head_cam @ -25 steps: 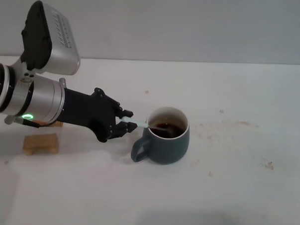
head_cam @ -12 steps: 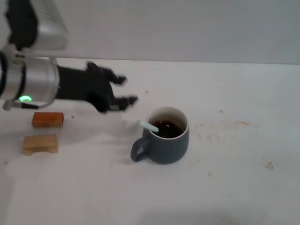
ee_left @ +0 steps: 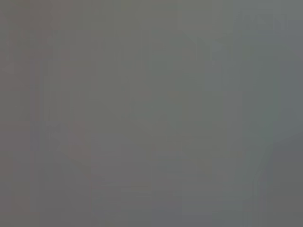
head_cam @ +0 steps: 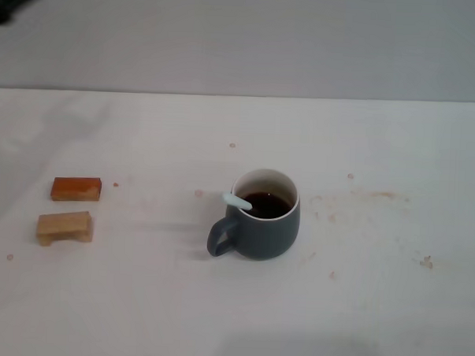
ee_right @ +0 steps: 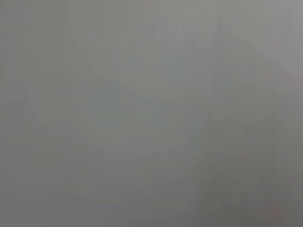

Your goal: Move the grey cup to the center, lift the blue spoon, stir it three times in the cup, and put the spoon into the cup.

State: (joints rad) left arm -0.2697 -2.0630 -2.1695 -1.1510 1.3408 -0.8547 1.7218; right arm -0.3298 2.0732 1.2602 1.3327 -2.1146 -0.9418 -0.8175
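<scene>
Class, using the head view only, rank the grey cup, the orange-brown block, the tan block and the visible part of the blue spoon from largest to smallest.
1. grey cup, clearly largest.
2. tan block and orange-brown block: the tan one looks larger, so it ranks above the other.
3. blue spoon: only its pale handle end shows above the rim.

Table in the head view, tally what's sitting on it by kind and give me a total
Grey cup: 1
Blue spoon, resting in the cup: 1
Wooden blocks: 2, an orange-brown block and a tan block
Total: 4
</scene>
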